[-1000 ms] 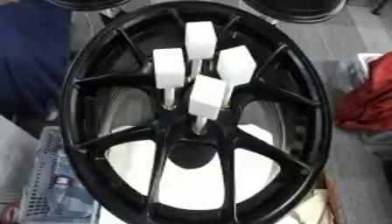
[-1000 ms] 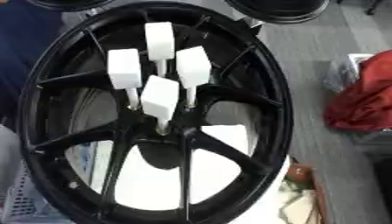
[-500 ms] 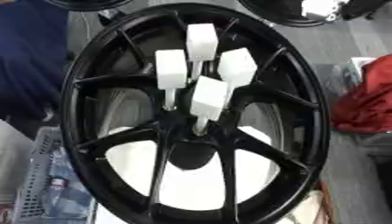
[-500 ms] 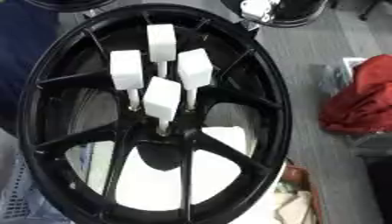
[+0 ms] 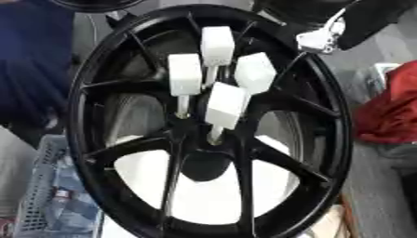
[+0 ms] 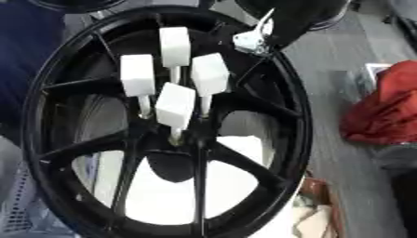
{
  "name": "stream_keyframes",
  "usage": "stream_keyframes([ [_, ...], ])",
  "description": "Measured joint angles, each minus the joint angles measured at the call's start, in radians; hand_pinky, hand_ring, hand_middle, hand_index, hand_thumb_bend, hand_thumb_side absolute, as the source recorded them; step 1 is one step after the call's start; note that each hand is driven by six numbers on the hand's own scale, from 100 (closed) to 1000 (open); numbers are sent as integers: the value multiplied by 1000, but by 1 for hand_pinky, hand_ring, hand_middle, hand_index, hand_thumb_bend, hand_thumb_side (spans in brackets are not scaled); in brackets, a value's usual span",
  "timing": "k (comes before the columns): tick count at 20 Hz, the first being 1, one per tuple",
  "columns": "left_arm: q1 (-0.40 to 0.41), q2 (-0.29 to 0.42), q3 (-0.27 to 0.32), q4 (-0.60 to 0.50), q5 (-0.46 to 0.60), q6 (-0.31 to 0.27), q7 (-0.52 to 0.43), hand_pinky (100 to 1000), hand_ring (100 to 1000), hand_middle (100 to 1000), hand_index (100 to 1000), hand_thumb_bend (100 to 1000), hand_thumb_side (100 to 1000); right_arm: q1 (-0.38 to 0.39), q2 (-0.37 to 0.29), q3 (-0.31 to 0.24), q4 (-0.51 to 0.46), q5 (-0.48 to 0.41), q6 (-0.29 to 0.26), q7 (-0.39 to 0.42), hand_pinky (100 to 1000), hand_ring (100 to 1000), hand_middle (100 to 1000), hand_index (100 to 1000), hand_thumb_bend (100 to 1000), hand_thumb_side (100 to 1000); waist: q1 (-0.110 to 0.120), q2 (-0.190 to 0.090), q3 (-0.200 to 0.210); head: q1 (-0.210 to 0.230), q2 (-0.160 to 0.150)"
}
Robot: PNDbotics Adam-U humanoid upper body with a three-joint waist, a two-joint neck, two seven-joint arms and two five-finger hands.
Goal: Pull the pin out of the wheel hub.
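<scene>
Large black spoked alloy wheel hub [image 5: 122,69] filling the view, four white block-headed pins [image 5: 225,106] standing in its centre, right hand [image 6: 265,32] at upper rim, finger state cannot be told.

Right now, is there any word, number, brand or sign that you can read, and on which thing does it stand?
None can be read.
Black wheel hub: no marking shows.
White-headed pins: plain, unmarked.
Grey basket, lower left: its contents are too blurred to read.
Right hand, upper right: no label shows.
</scene>
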Motion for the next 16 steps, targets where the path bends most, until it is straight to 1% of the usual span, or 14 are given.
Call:
stream_keyframes([
  [4, 0, 0, 0, 0, 0, 1, -1, 736, 783, 819, 837, 699, 801, 17, -1, 14, -12, -13, 1, 0, 877, 882, 834, 863, 145, 470, 0, 0, 0, 1, 0],
  [9, -2, 0, -6, 0, 0, 6, -6, 737, 783, 819, 836, 695, 802, 18, -1, 31, -14, -11, 12, 2, 878, 895, 850, 874, 174, 455, -5, 0, 4, 1, 1],
  [16, -3, 0, -6, 0, 0, 10, -6, 737, 784, 820, 834, 688, 802, 18, -1, 33, 16, 29, 15, 4, 873, 894, 843, 883, 214, 413, -5, 5, 6, 6, 9],
])
